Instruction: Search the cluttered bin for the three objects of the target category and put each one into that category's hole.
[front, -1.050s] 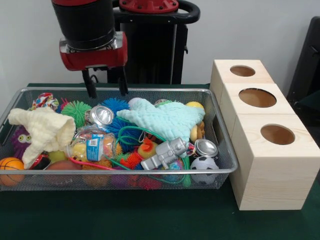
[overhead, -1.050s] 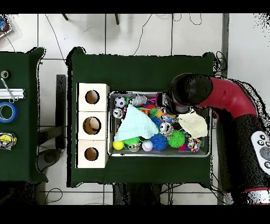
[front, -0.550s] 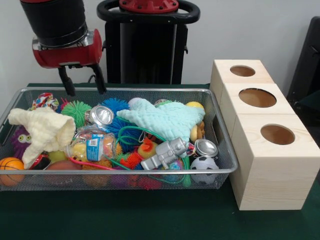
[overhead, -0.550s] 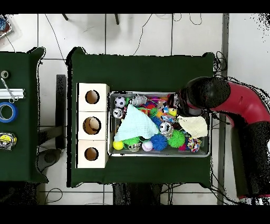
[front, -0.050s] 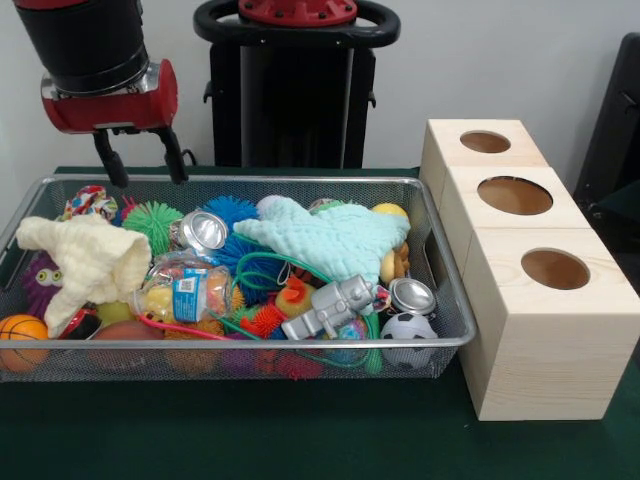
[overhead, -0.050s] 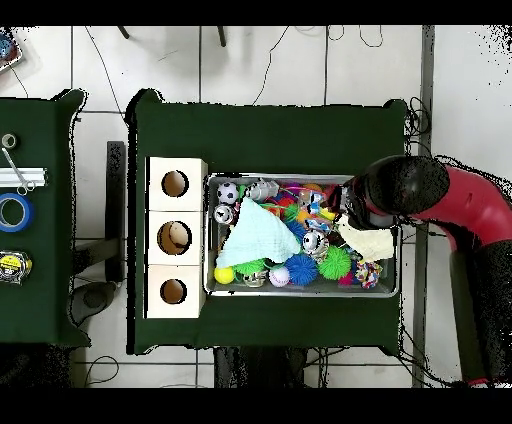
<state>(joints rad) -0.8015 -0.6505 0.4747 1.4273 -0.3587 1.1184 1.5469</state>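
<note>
A wire mesh bin (front, -0.050s: 300, 180) (overhead, -0.050s: 300, 292) holds a jumble of things: a cream cloth (front, -0.050s: 85, 262) (overhead, -0.050s: 368, 240), a mint cloth (front, -0.050s: 330, 238) (overhead, -0.050s: 255, 235), a crushed can (front, -0.050s: 203, 230), a second can (front, -0.050s: 411, 296), a plastic bottle (front, -0.050s: 180, 290), a silver toy figure (front, -0.050s: 330, 305), spiky balls (front, -0.050s: 152, 220) and a soccer ball (front, -0.050s: 407, 330). My gripper (front, -0.050s: 148, 178) hangs open and empty above the bin's left part, touching nothing. From overhead the arm's head (overhead, -0.050s: 400, 187) hides it. A wooden box (front, -0.050s: 520, 330) (overhead, -0.050s: 175, 237) with three round holes stands right of the bin.
A small basketball (front, -0.050s: 20, 335) and a purple spiky toy with eyes (front, -0.050s: 40, 278) lie at the bin's left end. In the overhead view a second green table holds a blue tape roll (overhead, -0.050s: 12, 212) and a tape measure (overhead, -0.050s: 10, 265). A black chair (front, -0.050s: 615, 120) stands at the far right.
The arm has swung left in the front view, from over the crushed can to the bin's left part. The gripper stayed open; nothing in the bin moved.
</note>
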